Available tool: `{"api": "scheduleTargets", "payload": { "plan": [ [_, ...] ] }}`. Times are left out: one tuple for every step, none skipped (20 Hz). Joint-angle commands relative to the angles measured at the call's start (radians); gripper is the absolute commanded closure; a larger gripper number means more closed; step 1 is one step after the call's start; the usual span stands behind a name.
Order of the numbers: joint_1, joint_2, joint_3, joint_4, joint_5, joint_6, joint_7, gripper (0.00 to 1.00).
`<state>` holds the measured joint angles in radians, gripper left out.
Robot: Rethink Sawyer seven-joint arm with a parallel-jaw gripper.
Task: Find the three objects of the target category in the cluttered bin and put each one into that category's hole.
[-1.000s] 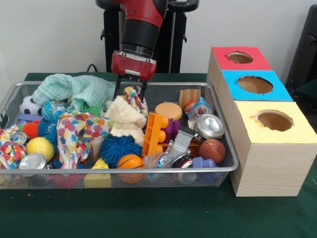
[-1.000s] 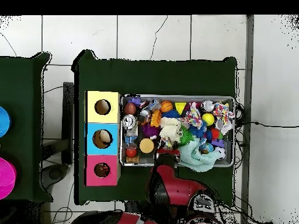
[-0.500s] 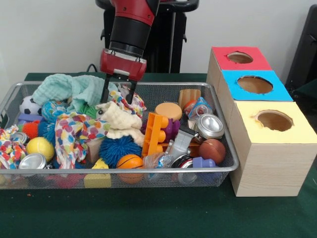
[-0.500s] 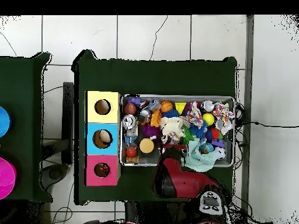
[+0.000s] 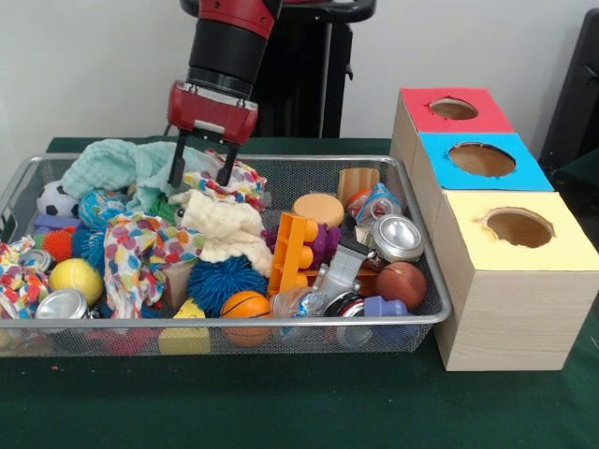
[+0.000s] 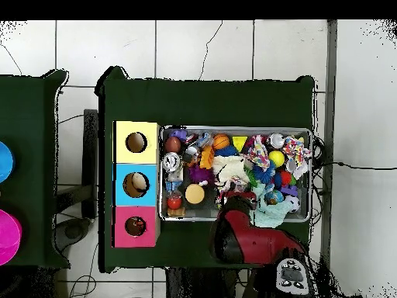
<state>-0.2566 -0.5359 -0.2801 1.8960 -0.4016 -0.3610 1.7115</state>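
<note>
gripper (image 5: 201,176): spread wide, empty, above mint cloth (image 5: 131,166) | bin (image 5: 423,271): cluttered | writing: none readable

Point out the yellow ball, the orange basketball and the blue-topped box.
yellow ball (image 5: 75,278), front view, middle of its face
orange basketball (image 5: 245,306), front view, upper face above the rim
blue-topped box (image 5: 524,173), front view, bare blue top

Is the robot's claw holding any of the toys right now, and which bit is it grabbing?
Nothing. The gripper is open, its fingers straddling the colourful patterned cloth without lifting it.

Bright, even light; soft shadows
</note>
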Motion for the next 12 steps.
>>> {"api": "scheduleTargets", "payload": {
  "plan": [
    [-0.08, -0.07, 0.08, -0.122, -0.093, 0.143, 0.036, 0.0],
    [-0.097, -0.081, 0.092, -0.124, -0.11, 0.156, 0.033, 0.0],
    [-0.117, -0.091, 0.111, -0.125, -0.127, 0.171, 0.03, 0.0],
    [-0.132, -0.099, 0.125, -0.126, -0.145, 0.178, 0.028, 0.0],
    [-0.142, -0.105, 0.133, -0.126, -0.152, 0.188, 0.029, 0.0],
    [-0.162, -0.115, 0.151, -0.124, -0.167, 0.202, 0.027, 0.0],
    [-0.166, -0.116, 0.155, -0.125, -0.173, 0.201, 0.03, 0.0],
    [-0.177, -0.12, 0.164, -0.125, -0.184, 0.204, 0.031, 0.0],
    [-0.183, -0.119, 0.169, -0.126, -0.19, 0.202, 0.034, 0.0],
    [-0.203, -0.123, 0.188, -0.126, -0.2, 0.211, 0.035, 0.0],
    [-0.209, -0.124, 0.196, -0.127, -0.206, 0.216, 0.035, 0.0],
    [-0.216, -0.125, 0.204, -0.128, -0.211, 0.22, 0.035, 0.0]
  ]
}}
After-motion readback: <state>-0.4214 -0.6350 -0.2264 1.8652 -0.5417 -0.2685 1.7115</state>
